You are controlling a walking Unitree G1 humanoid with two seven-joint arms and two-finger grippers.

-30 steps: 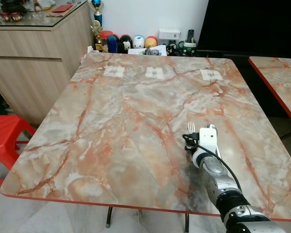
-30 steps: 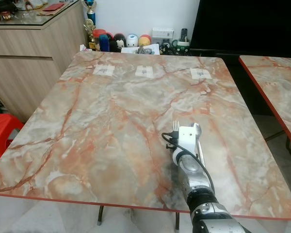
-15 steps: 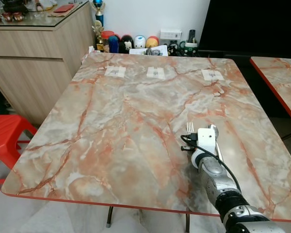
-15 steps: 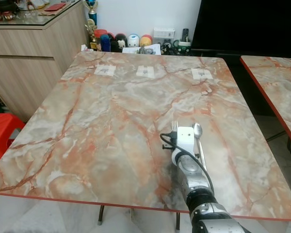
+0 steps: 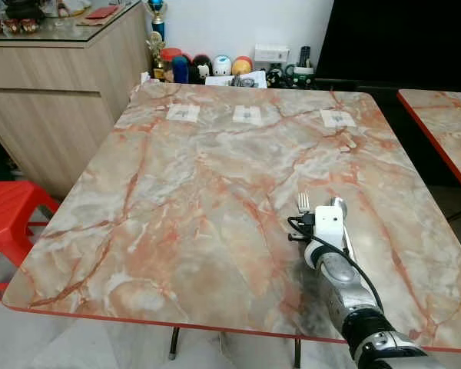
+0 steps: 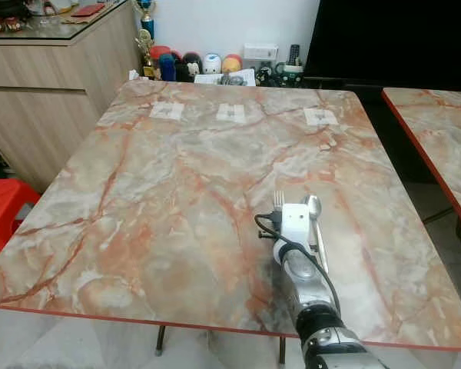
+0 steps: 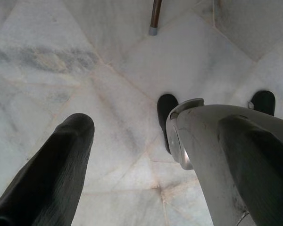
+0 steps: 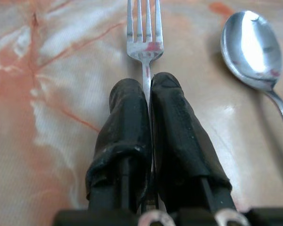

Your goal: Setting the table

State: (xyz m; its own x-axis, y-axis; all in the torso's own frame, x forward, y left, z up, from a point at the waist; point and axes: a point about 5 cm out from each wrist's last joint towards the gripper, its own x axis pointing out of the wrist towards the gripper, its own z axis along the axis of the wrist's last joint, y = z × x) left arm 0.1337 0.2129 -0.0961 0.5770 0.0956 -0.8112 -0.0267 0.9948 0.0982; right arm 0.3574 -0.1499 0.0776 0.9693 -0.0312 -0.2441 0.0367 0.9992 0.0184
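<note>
My right gripper (image 8: 147, 84) is shut on the handle of a silver fork (image 8: 145, 33), whose tines point away from me, low over the marble table (image 5: 192, 192). A silver spoon (image 8: 252, 47) lies on the table just right of the fork, parallel to it. In the left eye view the fork's tines (image 5: 303, 202) and the spoon's bowl (image 5: 338, 204) peek out beyond my right wrist's white box (image 5: 327, 227), at the table's near right. My left gripper (image 7: 153, 125) hangs open over the pale floor tiles.
Three small paper labels (image 5: 247, 114) lie in a row near the table's far edge. Toys and clutter (image 5: 215, 68) stand behind it. A wooden sideboard (image 5: 54, 84) and a red stool (image 5: 11, 215) are at the left, a second table (image 5: 446, 123) at the right.
The view has shifted slightly. My right gripper keeps the fork at the same spot beside the spoon.
</note>
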